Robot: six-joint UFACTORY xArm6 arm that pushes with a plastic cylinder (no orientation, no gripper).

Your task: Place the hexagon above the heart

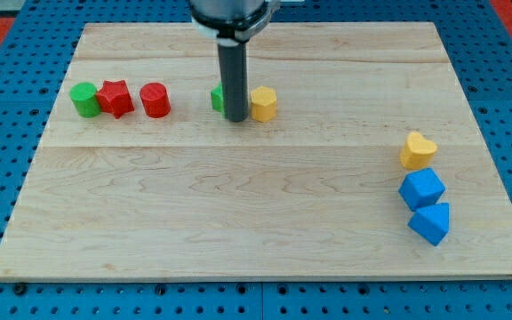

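My tip (236,117) sits on the table (238,222) in the upper middle of the board, wedged betw. two blocks. Just to its right, touching or nearly so, is the yellow hexagon (263,103). Just to its left a green block (218,98) peeks out from behind the rod; most of it is hidden, so I can't tell its shape. No hand on this arm, only the straight dark rod (235,80), so there's nothing that opens or closes and nothing is gripped.

The yellow heart (417,150) lies well apart from the hexagon, over near the view's right edge and lower down the board. Hexagon is thus up and to the left of the heart, not directly above it.

Right below the heart, close to it, is a blue block (421,188), angular, exact shape unclear. Below that, touching it or v. nearly, a second blue block (431,222), wedge-like, roughly triangular.

At the view's upper left there's a row of three: a green cylinder (84,99) at the far left, a red star-like block (115,98) touching it on its right, then a red cylinder (155,100) a small gap further right. That row is roughly level w/ the hexagon and the green block by my tip.
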